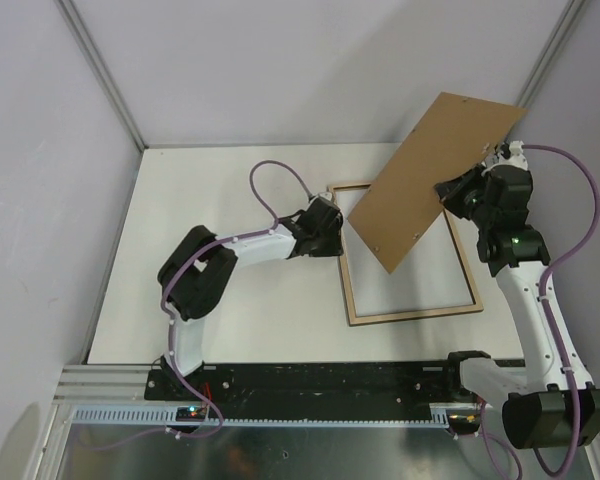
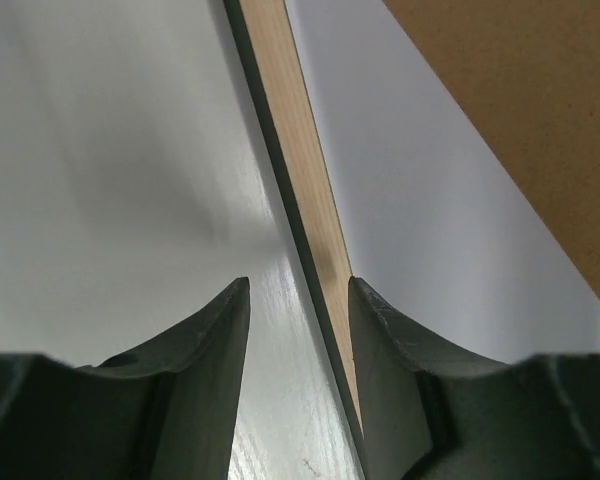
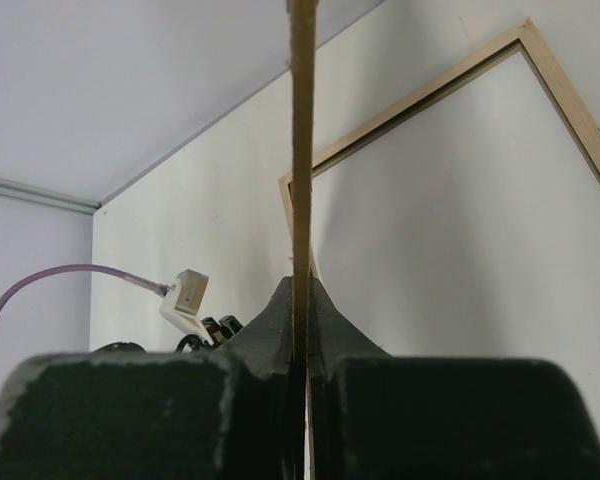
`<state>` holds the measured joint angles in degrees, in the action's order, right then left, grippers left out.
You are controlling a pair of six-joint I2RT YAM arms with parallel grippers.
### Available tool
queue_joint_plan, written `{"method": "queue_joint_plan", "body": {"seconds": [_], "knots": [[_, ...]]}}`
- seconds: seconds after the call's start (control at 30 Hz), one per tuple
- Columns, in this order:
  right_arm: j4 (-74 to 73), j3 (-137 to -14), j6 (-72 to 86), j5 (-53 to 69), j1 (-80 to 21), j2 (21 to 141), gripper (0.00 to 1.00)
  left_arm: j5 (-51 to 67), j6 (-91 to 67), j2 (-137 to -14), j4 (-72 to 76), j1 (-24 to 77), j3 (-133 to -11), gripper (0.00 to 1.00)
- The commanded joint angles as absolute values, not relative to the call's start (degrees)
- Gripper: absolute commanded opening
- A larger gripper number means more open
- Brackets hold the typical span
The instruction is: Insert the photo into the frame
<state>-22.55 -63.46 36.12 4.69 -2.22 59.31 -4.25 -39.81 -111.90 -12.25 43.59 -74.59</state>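
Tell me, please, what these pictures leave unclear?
- Top view: the raised cardboard backing board covers the frame at its far right corner.
- All views: the white sheet inside the frame shows no printed side; photo or not, unclear.
- Left wrist view: the left tool straddles the frame's rail; contact cannot be judged.
- Right wrist view: cardboard backing board edge-on in the right tool, faces unseen.

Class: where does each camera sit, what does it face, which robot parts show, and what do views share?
Top external: above, behind the bases, looking down at the table; both arms show.
Left wrist: looks past the left gripper, straddling a rail of the frame.
Right wrist: looks along the right gripper, shut on the backing board.
Shared: frame and backing board in all.
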Motion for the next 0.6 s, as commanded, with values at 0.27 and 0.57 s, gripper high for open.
{"method": "queue_joint_plan", "body": {"seconds": [0.27, 0.57], "knots": [[-17.8, -68.0, 34.4, -2.8, -5.2, 58.5, 0.0, -4.9, -37.7, -117.0, -12.0, 45.7, -80.1, 0.49], [-18.5, -68.1, 33.1, -2.2, -5.4, 59.0, 0.0, -6.5, -36.7, -117.1, -12.0, 44.7, -78.5, 0.4]]}}
